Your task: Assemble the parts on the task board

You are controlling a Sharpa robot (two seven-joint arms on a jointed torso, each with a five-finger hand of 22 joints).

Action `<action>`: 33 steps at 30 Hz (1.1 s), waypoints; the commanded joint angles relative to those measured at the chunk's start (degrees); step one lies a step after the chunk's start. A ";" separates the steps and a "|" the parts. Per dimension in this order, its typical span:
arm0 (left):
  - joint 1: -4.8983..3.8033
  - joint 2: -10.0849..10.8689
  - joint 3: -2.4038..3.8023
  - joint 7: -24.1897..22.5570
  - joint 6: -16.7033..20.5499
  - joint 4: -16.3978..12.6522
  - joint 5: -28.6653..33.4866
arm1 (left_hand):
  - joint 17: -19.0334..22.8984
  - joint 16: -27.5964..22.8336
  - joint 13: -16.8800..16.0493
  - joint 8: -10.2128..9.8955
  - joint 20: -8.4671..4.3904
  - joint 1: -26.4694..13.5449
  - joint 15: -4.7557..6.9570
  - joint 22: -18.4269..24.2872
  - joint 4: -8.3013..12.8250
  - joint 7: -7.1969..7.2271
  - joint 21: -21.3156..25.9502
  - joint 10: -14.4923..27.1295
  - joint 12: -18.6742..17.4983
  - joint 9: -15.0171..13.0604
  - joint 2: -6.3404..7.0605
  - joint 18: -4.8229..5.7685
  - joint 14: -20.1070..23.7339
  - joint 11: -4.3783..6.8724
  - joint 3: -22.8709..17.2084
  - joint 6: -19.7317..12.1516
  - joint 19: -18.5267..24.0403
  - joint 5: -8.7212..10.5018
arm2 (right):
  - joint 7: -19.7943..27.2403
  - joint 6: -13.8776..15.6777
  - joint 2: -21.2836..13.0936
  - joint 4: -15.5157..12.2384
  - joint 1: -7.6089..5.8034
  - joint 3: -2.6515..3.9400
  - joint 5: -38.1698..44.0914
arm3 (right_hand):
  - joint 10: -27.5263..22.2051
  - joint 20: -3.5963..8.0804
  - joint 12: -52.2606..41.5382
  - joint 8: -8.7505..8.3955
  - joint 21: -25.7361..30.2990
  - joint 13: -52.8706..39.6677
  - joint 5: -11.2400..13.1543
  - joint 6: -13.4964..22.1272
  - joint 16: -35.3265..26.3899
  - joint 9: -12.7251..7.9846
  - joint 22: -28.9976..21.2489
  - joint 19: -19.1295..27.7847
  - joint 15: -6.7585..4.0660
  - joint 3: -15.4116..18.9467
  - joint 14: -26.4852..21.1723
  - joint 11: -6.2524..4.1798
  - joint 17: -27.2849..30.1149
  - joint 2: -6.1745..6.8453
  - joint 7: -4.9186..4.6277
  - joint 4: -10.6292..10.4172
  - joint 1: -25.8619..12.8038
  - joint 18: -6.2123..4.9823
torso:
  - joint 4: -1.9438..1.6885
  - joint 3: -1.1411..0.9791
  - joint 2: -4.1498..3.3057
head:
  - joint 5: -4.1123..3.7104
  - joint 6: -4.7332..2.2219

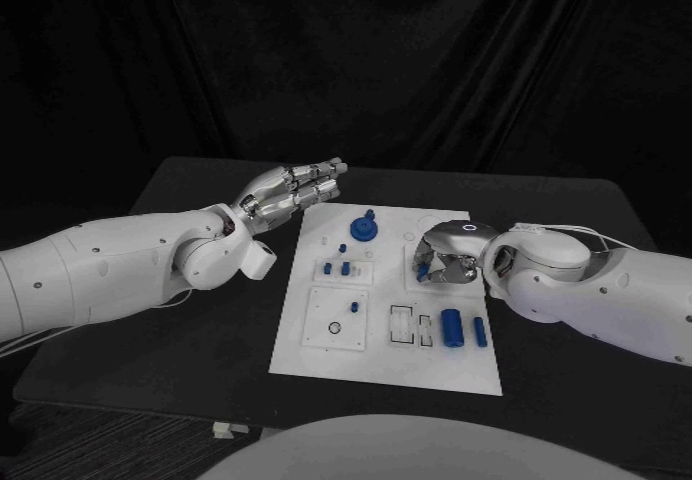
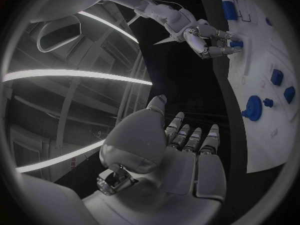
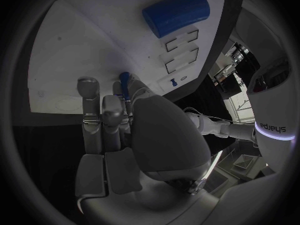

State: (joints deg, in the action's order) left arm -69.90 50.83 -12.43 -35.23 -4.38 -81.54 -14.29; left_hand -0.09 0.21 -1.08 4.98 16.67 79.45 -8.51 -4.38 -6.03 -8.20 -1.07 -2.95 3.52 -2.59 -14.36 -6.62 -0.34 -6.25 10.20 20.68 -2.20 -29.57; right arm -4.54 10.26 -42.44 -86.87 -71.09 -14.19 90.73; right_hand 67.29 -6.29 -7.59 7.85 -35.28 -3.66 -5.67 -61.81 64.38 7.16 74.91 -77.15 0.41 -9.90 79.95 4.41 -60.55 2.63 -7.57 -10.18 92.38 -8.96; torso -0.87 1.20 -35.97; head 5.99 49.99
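The white task board [image 1: 325, 350] lies in the middle of the black table. My right hand [image 1: 450, 255] hangs over the board's right side with its fingers curled down. It pinches a small blue part [image 1: 423, 270], which I also see at the fingertips [image 3: 125, 79] in the right wrist view and as the same blue part [image 2: 236, 44] in the left wrist view. My left hand [image 1: 296, 185] is raised past the board's far left corner, fingers stretched out straight and holding nothing. A round blue gear [image 1: 365, 228] stands at the board's far end.
Two blue cylinders [image 1: 451, 327] lie side by side on the board's near right part, and small blue pieces [image 1: 336, 268] sit left of centre. Bare black table [image 1: 173, 370] surrounds the board. A small white object [image 1: 221, 429] shows below the table's near edge.
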 commanded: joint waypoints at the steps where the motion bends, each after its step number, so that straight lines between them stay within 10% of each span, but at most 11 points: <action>1: 0.11 -0.11 0.06 -0.27 -0.81 -0.12 0.40 | -0.08 0.05 -0.06 0.27 0.11 0.11 -0.33 -0.06 0.25 0.11 -0.09 -0.05 0.26 -0.05 -0.51 -0.56 0.01 -0.40 0.03 0.34 -0.24 -0.19 | 0.43 1.75 -0.32 -0.50 0.11 0.05 0.15 | 0.63 0.53 0.32 0.10 -0.46 -0.09 -0.27 -0.76 -0.37 0.14 4.91 -0.01 -0.56 -0.65 -0.03 -0.09 0.24 -0.07 -0.07 0.19 1.11 1.15 | 0.05 0.02 0.01 | 0.11 0.01; 11: 0.14 -0.11 0.06 0.04 -0.62 -0.08 0.40 | -0.09 0.08 -0.09 0.31 0.12 0.24 -0.37 -0.12 0.48 0.07 -0.13 -0.16 0.38 -0.05 -0.55 -0.62 -0.03 -0.46 -0.14 0.35 -0.32 -0.22 | 1.30 6.15 -1.85 -2.90 -0.53 0.08 0.15 | 1.23 0.72 0.79 -0.02 -1.95 -0.06 -0.40 -1.38 -0.35 0.20 5.18 -0.23 -0.68 -1.39 0.09 -0.16 0.14 -0.07 -0.10 0.74 2.29 1.34 | 0.10 0.02 0.00 | 0.59 0.01; 24: 0.14 -0.53 0.06 0.44 -0.47 0.29 0.40 | -0.09 0.08 -0.11 0.35 0.13 0.34 -0.33 -0.19 0.65 0.01 -0.17 -0.21 0.44 -0.05 -0.66 -0.67 -0.03 -0.55 -0.33 0.40 -0.39 -0.23 | -0.77 5.15 -4.98 -10.42 -5.77 0.08 0.04 | 1.40 0.68 1.68 -0.43 -2.53 0.01 0.26 -1.62 -0.31 0.16 5.20 -0.26 -0.59 -1.22 0.33 -0.08 0.05 0.27 -0.04 -0.34 1.31 1.44 | -0.16 0.10 0.14 | 0.53 0.01; 33: 0.19 -0.82 0.06 0.44 -0.62 0.92 0.40 | -0.05 0.02 -0.10 0.36 0.11 0.38 -0.14 0.04 0.79 -0.08 -0.11 -0.21 0.45 -0.03 -0.87 -0.70 0.05 -0.68 -0.59 0.30 -0.27 -0.22 | -0.21 3.66 -3.29 -14.56 -4.69 0.06 -0.56 | 2.64 0.85 2.89 -0.91 -5.62 -0.06 -6.19 -2.75 1.37 0.21 5.67 -0.98 -0.87 -1.80 1.53 -0.32 -1.78 1.63 0.26 -1.19 0.85 1.75 | -0.18 0.10 0.10 | 0.49 0.01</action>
State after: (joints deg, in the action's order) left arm -69.82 50.17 -12.43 -34.26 -4.52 -80.65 -14.29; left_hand -0.12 0.21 -1.11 4.97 16.67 79.77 -8.51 -4.38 -5.44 -8.20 -1.07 -3.15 3.75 -2.57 -14.68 -6.63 -0.34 -6.44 9.60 20.68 -2.20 -29.57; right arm -4.21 14.72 -46.11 -100.89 -76.27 -14.12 90.40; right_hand 69.58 -5.35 -4.85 7.04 -40.64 -3.64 -11.17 -64.14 65.57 7.29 74.95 -77.74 -0.50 -11.59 81.28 4.14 -62.18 3.65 -7.38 -11.14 93.17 -8.00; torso -0.98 1.28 -35.86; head 6.47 49.99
